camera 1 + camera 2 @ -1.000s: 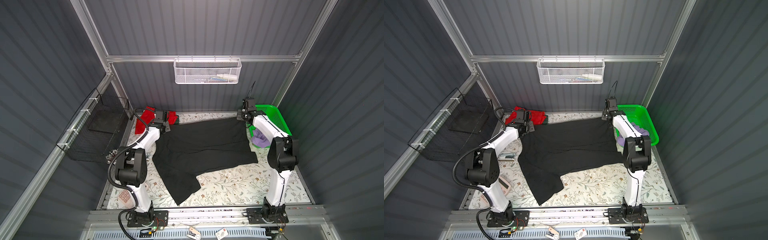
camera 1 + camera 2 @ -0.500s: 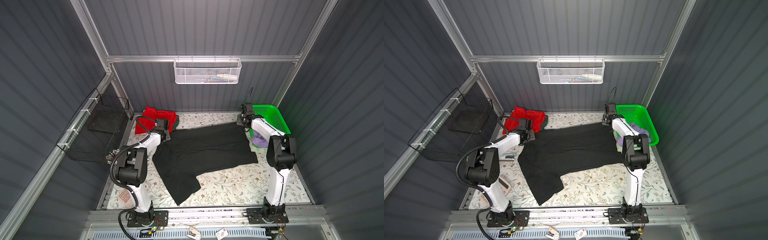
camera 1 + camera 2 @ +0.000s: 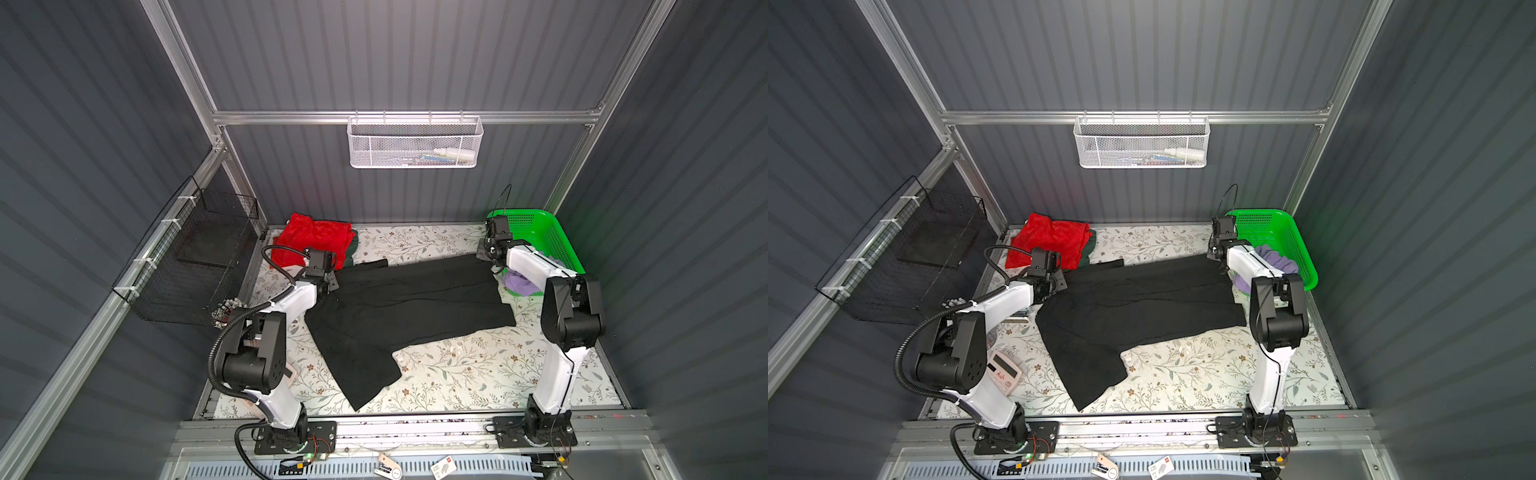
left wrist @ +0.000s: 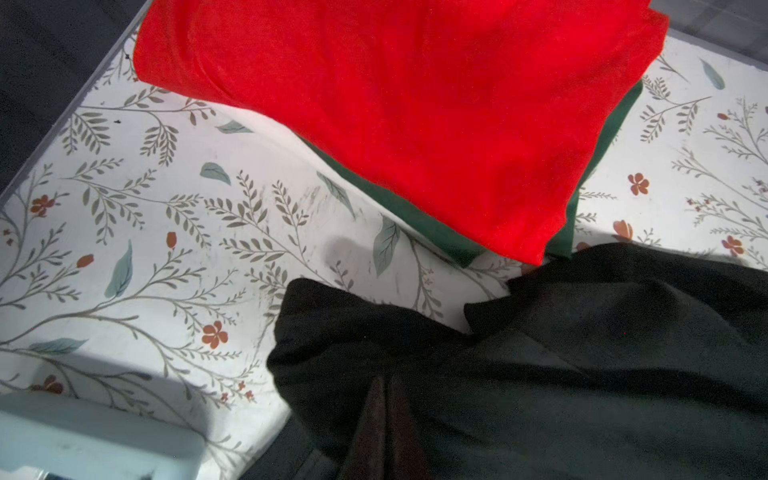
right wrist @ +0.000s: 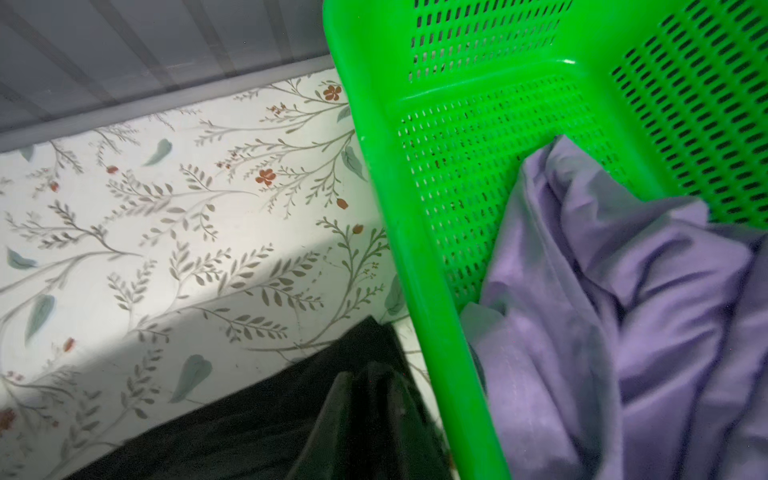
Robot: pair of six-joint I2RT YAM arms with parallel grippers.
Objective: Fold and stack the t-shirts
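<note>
The left gripper (image 4: 385, 380) has its 2 jaws together, tips above the table at a bunched part of the black t-shirt (image 4: 582, 374). Whether a fold of cloth is nipped between them cannot be told. Just ahead of those tips the black cloth ends in a rumpled edge on the floral tabletop (image 4: 166, 249). Further ahead lies the red t-shirt (image 4: 415, 104), folded and resting on the folded dark green t-shirt (image 4: 419, 220) — the green shows only as a strip along 2 sides of the red. A flap of the black shirt meets the nearest corner of that stack.

The right gripper (image 5: 368, 370) has its jaws a little apart, with a narrow dark gap showing between them. Black cloth lies under and between them, and the pictures do not show whether it is pinched. A corner of the black shirt pokes out just ahead of the tips. Close beside these jaws stands the bright green basket (image 5: 415, 257), with the lavender t-shirt (image 5: 602, 311) crumpled inside it.

In both top views the black t-shirt (image 3: 399, 303) (image 3: 1133, 307) stretches flat between the 2 grippers — a long part trails away from both sets of jaws toward the arm bases
</note>
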